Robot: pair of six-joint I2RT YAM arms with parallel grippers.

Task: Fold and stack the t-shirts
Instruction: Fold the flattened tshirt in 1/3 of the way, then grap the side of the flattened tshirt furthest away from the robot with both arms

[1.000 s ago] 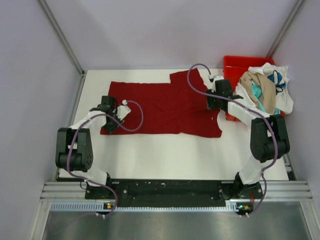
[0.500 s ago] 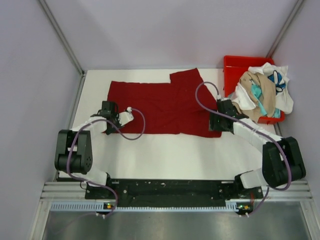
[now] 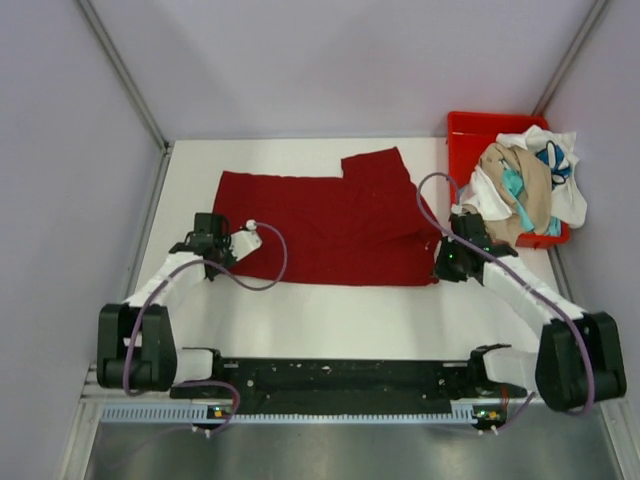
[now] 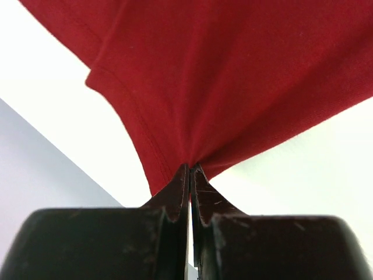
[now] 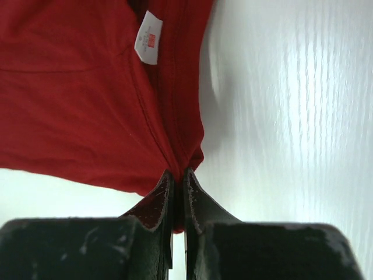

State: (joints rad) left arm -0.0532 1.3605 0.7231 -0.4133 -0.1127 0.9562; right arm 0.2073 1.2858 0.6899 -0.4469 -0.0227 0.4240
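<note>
red t-shirt (image 3: 330, 225) lies spread on the table (image 3: 330, 320), just beside the red bin (image 3: 462, 130). left gripper (image 4: 190, 169): fingers pinched tight on the hem corner farthest from the bin. right gripper (image 5: 178, 174): fingers pinched tight on the edge nearest the bin, below the label (image 5: 147, 37). judgement: keep both corners low and level, and drag the whole shirt evenly toward the front of the table to avoid creases.
</note>
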